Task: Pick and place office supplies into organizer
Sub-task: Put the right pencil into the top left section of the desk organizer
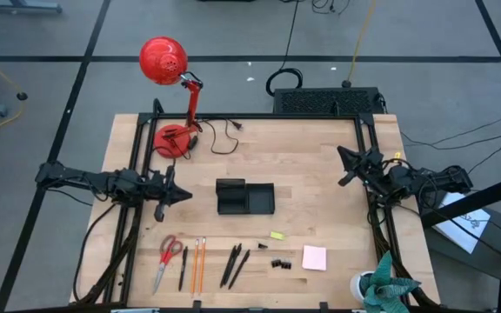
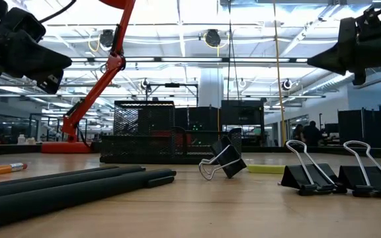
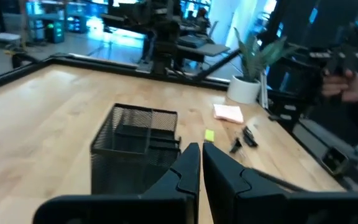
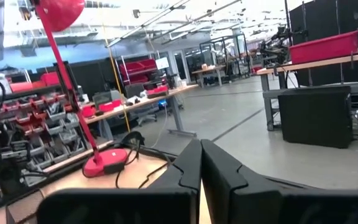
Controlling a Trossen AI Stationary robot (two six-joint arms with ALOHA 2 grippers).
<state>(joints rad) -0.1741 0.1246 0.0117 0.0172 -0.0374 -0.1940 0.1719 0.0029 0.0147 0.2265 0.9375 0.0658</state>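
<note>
The black mesh organizer (image 1: 244,196) stands at the table's middle, also seen in the left wrist view (image 3: 135,146). Along the near edge lie the red-handled scissors (image 1: 168,256), two orange pencils (image 1: 198,265), black pens (image 1: 235,265), black clips (image 1: 279,262), a yellow piece (image 1: 277,235) and a pink sticky-note pad (image 1: 314,257). My left gripper (image 1: 179,194) hovers shut just left of the organizer, its fingers (image 3: 191,163) pointing at it. My right gripper (image 1: 346,165) hangs shut above the table's right side, pointing left, empty.
A red desk lamp (image 1: 174,104) stands at the far left with its cord (image 1: 224,139) on the table. A larger black box (image 1: 327,100) sits beyond the far edge. A potted plant (image 1: 381,283) stands at the near right corner. Bare wood lies between organizer and supplies.
</note>
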